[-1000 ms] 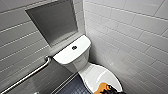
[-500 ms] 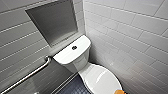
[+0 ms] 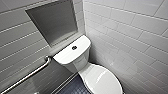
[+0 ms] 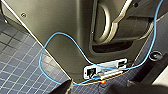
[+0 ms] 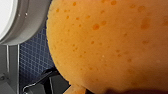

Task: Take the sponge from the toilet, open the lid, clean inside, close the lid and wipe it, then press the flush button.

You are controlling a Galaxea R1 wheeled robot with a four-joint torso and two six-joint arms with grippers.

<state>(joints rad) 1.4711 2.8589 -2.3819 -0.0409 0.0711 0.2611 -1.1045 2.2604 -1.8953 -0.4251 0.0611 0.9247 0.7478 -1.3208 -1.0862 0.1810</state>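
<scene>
The white toilet (image 3: 103, 80) stands against the tiled wall with its lid down. On the tank top sits the small dark flush button (image 3: 74, 47). The orange sponge (image 5: 110, 42) looms very close in the right wrist view, porous and rounded, and my right gripper is shut on it. Beside the sponge I see a white curved edge of the toilet (image 5: 6, 20) and dark blue floor tiles. My left gripper is open and holds nothing; its wrist view looks at the robot's own dark body and a blue cable (image 4: 62, 37).
A steel grab bar (image 3: 27, 75) runs along the left wall. A grey recessed niche (image 3: 55, 21) sits above the tank. White tiled walls close in on both sides. Dark blue small-tiled floor (image 3: 72, 87) lies beside the bowl.
The orange sponge that showed at the bottom edge of the head view beside the lid has dropped out of that picture. The toilet has not moved.
</scene>
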